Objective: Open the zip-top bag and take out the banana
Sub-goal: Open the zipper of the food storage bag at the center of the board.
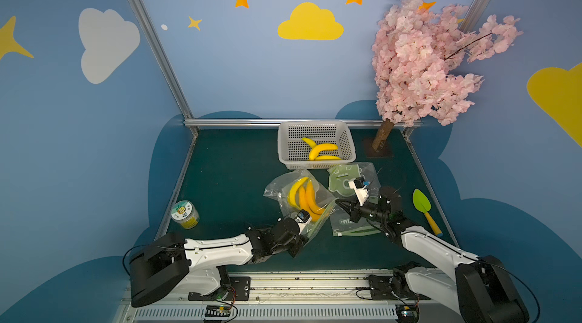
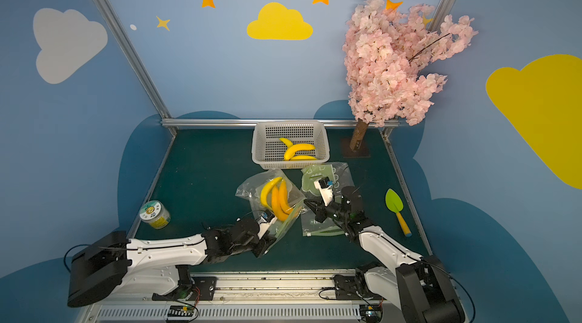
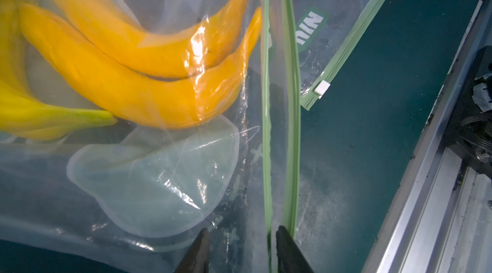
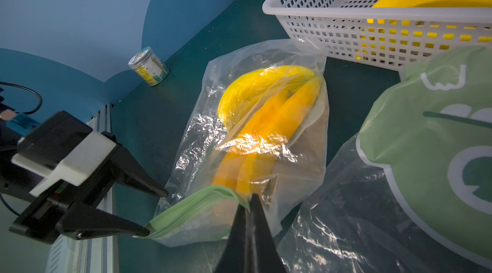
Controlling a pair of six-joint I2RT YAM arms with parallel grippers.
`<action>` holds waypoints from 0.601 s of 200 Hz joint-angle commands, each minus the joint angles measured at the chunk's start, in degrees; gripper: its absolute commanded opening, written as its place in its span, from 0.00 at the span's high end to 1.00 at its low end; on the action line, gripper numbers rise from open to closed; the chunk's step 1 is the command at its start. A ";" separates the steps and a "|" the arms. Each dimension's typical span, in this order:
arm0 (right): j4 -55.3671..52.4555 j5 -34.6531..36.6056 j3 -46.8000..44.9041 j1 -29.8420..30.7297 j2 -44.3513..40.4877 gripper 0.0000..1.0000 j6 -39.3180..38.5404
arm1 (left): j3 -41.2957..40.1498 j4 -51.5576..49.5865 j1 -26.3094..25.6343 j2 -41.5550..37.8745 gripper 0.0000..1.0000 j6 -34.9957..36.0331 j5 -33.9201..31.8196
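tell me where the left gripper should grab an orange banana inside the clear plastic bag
Probably grip the orange banana at its tapered end nearest the green zip mouth, entering through that mouth along the fruit's length. The fruit lies lengthwise, ends pointing at the opening, which the shut right gripper pinches up. The open left gripper sits just outside.

Both top views overlook the table (image 1: 226, 179); wrist views hug the bag (image 4: 266, 130).

Clear zip-top bag (image 1: 274, 190) lies crumpled on the green mat (image 1: 226, 179), just in front of the basket (image 1: 315, 123), its green zip strips (image 3: 266, 125) slightly parted; three bananas (image 1: 311, 200) inside, one yellow, two orange.
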 commanded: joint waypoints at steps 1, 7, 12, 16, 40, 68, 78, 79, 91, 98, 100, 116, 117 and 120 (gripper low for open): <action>0.96 1.34 -0.67 0.14 -1.32 1.00 2.15 | 0.62 0.50 -0.81 2.13 0.59 0.01 2.08; 1.03 1.63 -0.74 0.14 -1.60 1.00 2.49 | 0.69 0.71 -1.14 2.88 0.59 -0.28 2.27; 0.97 1.84 -0.89 0.14 -1.88 1.00 2.64 | 0.79 0.92 -1.38 3.44 0.60 -0.54 2.37; 1.01 2.05 -0.98 0.14 -2.06 1.00 2.75 | 0.88 1.10 -1.58 3.89 0.61 -0.68 2.38; 0.34 3.10 -1.68 0.19 -3.50 1.00 3.24 | 1.84 1.39 -2.14 6.81 0.67 -1.31 2.15; -1.00 3.27 -3.09 0.19 -5.28 1.00 4.11 | 2.53 0.80 -2.15 7.78 0.74 -2.07 0.10; -1.43 3.12 -3.84 0.10 -5.75 1.00 4.23 | 2.65 0.40 -2.17 7.44 0.78 -2.28 -1.04; -1.48 3.06 -3.96 0.12 -5.77 1.00 4.23 | 2.65 0.37 -2.16 7.43 0.79 -2.28 -1.17; -1.48 2.51 -5.03 0.23 -6.23 1.00 4.29 | 2.90 -0.33 -2.15 6.78 0.86 -2.37 -2.56; -1.78 2.55 -5.73 0.23 -6.52 1.00 4.55 | 2.99 -0.74 -2.15 6.40 0.89 -2.21 -3.09; -1.81 2.62 -5.92 0.23 -6.60 1.00 4.64 | 3.07 -0.90 -2.15 6.32 0.90 -2.11 -3.20; -2.17 3.27 -7.52 0.47 -7.31 1.00 6.36 | 3.57 -2.37 -2.15 5.73 0.95 -1.59 -4.17; -1.98 3.35 -7.60 0.48 -7.34 1.00 6.52 | 3.64 -2.51 -2.15 5.69 0.95 -1.58 -4.27; -1.53 3.46 -7.89 0.61 -7.43 1.00 7.27 | 3.82 -2.89 -2.15 5.61 0.96 -1.46 -4.49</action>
